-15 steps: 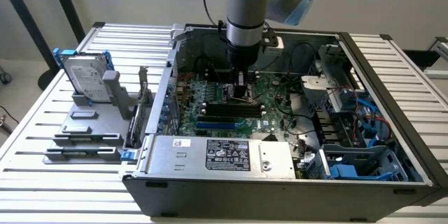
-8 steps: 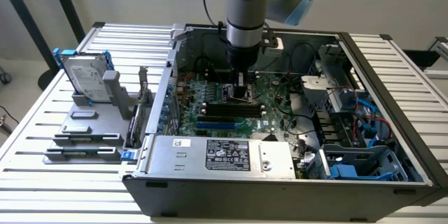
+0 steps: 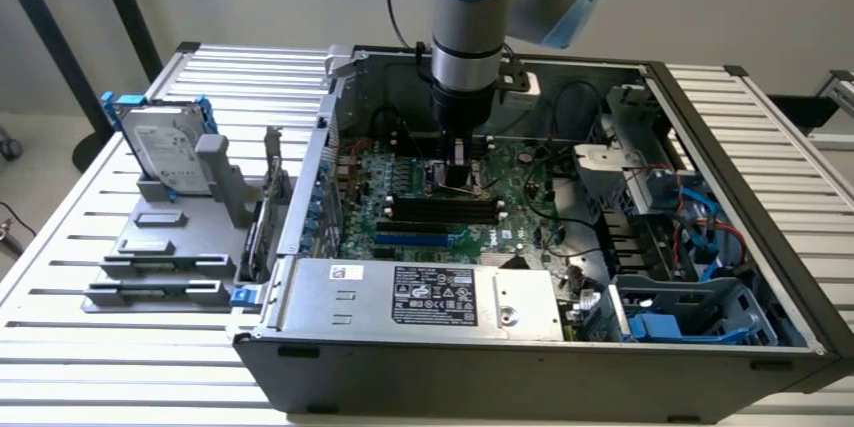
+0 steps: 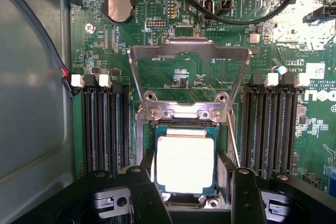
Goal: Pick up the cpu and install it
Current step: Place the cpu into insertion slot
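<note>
UR arm (image 3: 467, 37) reaches down into an open PC case (image 3: 534, 367) on the slatted desk (image 3: 67, 237), over the green motherboard (image 4: 210, 72). Wrist view: the cpu (image 4: 185, 162) lies flat in its socket btwn 2 banks of RAM slots (image 4: 105, 129), w/ the retention plate (image 4: 189, 51) hinged open just beyond it. Jaws pinch the cpu at 2 opposite edges. A hard drive (image 3: 167, 147) stands upright outside the case, at the exterior view's left.

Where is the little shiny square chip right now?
In the wrist view the cpu lies in the motherboard socket, between the two banks of memory slots, beside the opened metal frame, with the gripper straddling it.
</note>
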Tool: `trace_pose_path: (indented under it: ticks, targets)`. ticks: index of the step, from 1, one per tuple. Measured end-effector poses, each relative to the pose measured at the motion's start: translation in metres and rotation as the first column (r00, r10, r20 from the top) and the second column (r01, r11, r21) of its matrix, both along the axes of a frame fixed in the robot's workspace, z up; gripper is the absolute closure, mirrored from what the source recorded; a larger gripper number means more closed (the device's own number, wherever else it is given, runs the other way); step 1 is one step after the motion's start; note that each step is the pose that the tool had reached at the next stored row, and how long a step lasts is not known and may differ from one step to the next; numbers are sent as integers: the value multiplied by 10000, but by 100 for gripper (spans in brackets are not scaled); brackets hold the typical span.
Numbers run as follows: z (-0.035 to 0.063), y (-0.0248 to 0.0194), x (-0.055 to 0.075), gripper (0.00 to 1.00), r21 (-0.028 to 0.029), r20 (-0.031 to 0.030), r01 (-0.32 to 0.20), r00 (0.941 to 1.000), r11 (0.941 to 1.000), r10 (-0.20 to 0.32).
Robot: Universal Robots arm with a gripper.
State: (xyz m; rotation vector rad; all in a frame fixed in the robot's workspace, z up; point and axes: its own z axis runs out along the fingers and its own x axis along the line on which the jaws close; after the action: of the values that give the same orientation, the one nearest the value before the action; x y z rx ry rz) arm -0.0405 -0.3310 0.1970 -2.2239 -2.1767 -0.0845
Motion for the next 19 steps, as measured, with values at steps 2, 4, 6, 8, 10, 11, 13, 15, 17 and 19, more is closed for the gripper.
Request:
trace_pose_path:
  ticks: [2, 4, 6, 8, 10, 11, 13, 15, 17, 19]
  targets:
    - [-5, 0, 0, 45, -1, -1, 0, 10000, 10000, 0]
    - [-11, 1, 0, 45, 0, 0, 0, 10000, 10000, 0]
    - [-17, 1, 0, 45, 2, 1, 0, 10000, 10000, 0]
    - [-20, 1, 1, 45, 4, 4, 0, 10000, 10000, 0]
    - [-28, 5, 2, 44, 23, 10, 0, 10000, 10000, 0]
    - [-26, 4, 2, 37, 12, 7, 0, 10000, 10000, 0]
    - [-22, 1, 1, 37, 3, 2, 0, 10000, 10000, 0]
    - [-22, 1, 1, 37, 3, 2, 0, 10000, 10000, 0]
    - [-12, 1, 0, 37, 1, 0, 0, 10000, 10000, 0]
    - [19, 1, 0, 37, 3, 1, 1, 10000, 10000, -1]
